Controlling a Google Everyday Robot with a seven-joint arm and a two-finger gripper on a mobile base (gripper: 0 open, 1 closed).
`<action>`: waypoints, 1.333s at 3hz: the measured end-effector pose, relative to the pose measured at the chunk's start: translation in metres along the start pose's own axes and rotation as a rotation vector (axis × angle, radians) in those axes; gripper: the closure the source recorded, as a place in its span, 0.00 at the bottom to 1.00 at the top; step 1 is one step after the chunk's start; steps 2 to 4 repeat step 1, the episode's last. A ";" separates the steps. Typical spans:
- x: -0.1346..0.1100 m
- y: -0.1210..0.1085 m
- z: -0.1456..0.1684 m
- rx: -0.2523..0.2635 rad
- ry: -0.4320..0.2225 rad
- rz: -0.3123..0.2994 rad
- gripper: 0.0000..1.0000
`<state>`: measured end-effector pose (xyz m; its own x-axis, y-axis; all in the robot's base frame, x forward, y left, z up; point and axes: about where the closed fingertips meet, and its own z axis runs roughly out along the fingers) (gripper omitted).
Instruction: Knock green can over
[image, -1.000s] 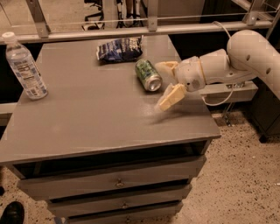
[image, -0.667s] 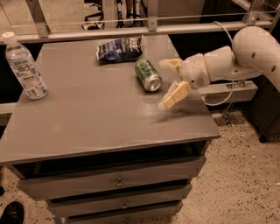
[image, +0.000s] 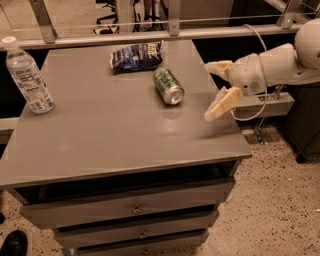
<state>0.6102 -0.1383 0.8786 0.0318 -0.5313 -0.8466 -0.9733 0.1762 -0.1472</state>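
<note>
The green can (image: 168, 86) lies on its side on the grey table (image: 110, 145), a little behind the middle of the top and toward its right half. Its silver end faces forward and slightly right, and its green body points back toward the far edge.

The gripper (image: 207, 91) is to the right of the can, level with it and apart from it, with bare table between the two. It hangs over the right-hand strip of the table. Its two pale fingers are spread wide and grasp nothing: one fingertip (image: 212, 65) sits beyond the can's far end, and the other (image: 216, 109) sits nearer than its silver end. Both tips point left, toward the can. The white arm (image: 272, 65) behind the gripper reaches away from the can, out past the table's right edge, with a thin pale cable (image: 259, 48) looping over it.

Just behind the can and slightly to its left lies a dark blue snack bag (image: 136, 54), close to the can's green end; whether the two touch I cannot tell. Far to the left of the can, near the table's left edge, a clear water bottle (image: 27, 75) stands upright with its white cap on.

Below the can, under the table top, the front shows a stack of drawers (image: 130, 207) with small knobs, the top one pulled slightly open. Lower left of the can, on the speckled floor, the toe of a black shoe (image: 14, 243) shows.
</note>
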 end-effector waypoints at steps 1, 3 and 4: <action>0.000 -0.001 -0.003 0.002 0.003 -0.002 0.00; 0.000 -0.001 -0.003 0.002 0.003 -0.002 0.00; 0.000 -0.001 -0.003 0.002 0.003 -0.002 0.00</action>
